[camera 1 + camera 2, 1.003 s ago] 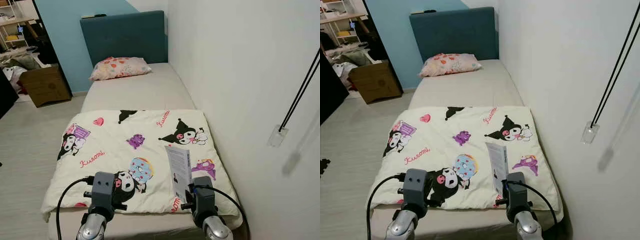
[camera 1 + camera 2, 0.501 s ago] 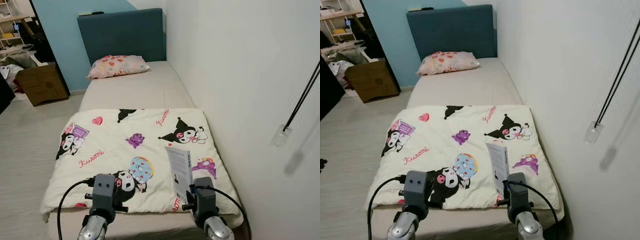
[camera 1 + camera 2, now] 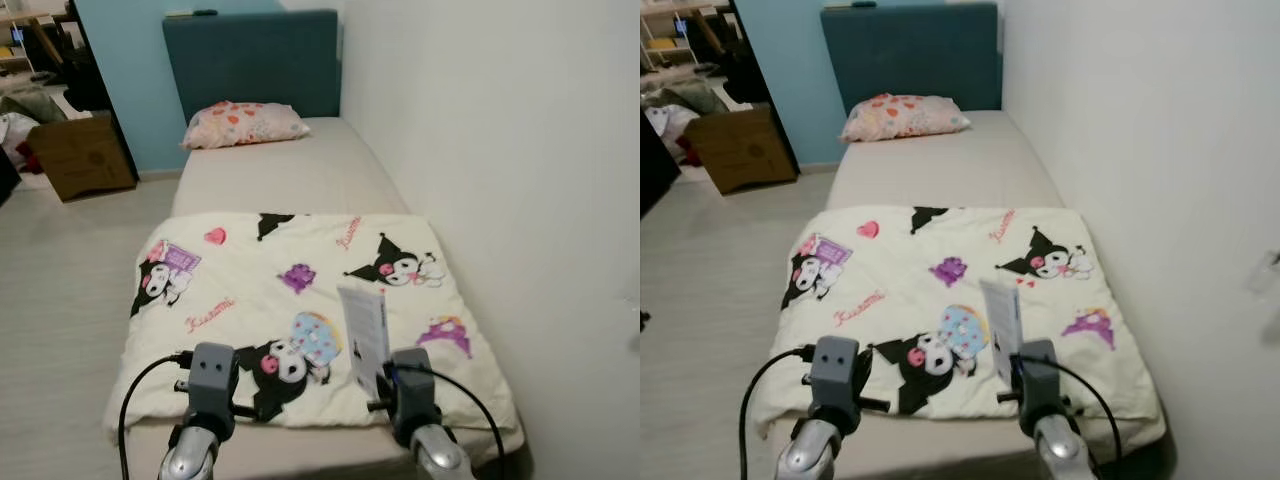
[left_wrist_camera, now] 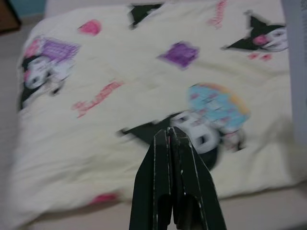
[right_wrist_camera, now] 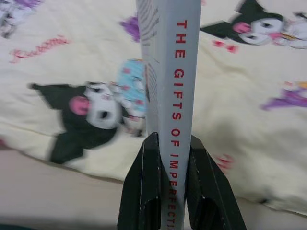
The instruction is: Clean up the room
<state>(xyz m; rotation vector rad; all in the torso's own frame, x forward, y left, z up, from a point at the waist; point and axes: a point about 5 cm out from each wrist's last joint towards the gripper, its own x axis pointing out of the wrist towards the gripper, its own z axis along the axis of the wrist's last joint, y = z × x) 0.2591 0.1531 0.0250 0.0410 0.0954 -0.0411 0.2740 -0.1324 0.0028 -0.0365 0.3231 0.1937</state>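
Grey and thin, the book (image 5: 169,72) is clamped by its spine between the black fingers of the right gripper (image 5: 173,158), its long axis standing upright, across them. It stands on edge, spine toward the wrist camera, top end pointing up. Alongside, the left gripper (image 4: 171,139) hovers over the quilt pressed shut on nothing. Beyond the quilt lie the bare mattress (image 3: 290,175) and headboard (image 3: 250,60); a cardboard box (image 3: 80,155) sits on the floor well apart.
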